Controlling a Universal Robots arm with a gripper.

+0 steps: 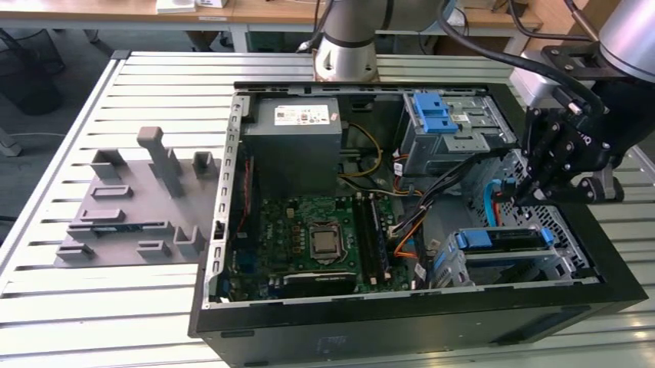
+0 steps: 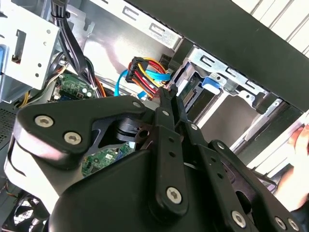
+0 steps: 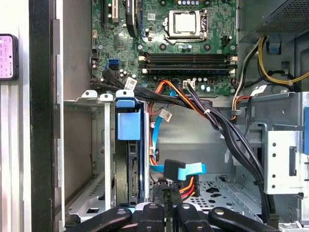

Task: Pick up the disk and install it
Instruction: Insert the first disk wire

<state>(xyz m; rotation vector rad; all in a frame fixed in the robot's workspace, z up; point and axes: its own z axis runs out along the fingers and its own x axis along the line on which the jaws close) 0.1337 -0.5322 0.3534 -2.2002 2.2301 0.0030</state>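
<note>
an open black computer case (image 1: 409,322) lies on its side on a slatted metal table (image 1: 61,307), its motherboard (image 1: 307,230) facing up, with the grey power-supply box (image 1: 291,146) at the far end and a silver drive cage with a blue latch (image 1: 450,126) at the far right in the exterior view. the robot arm reaches in from the exterior view's right, and its black gripper (image 1: 524,198) hangs inside the case over the right-hand bay, between that far cage and the near drive cage (image 1: 511,257). in both wrist views the two fingers stand nearly shut with a black cable connector held between them, their tips just above a bundle of red, yellow and orange wires and a blue flat cable (image 3: 186,171) on the case floor. the disk (image 3: 130,164) already sits in the near drive cage, standing on edge in its slot, with the blue tab of its carrier frame at the top of the slot, just beside the gripper's fingers (image 3: 166,203) but not touching them. in the exterior view the same disk (image 1: 501,239) shows as a blue-edged slab in the cage at the near right corner of the case. a grey fixture of printed holders (image 1: 133,207) rests on the table to the exterior view's left, well apart from the case. part of a person's hand (image 2: 298,150) shows beyond the case wall in the second wrist view.
</note>
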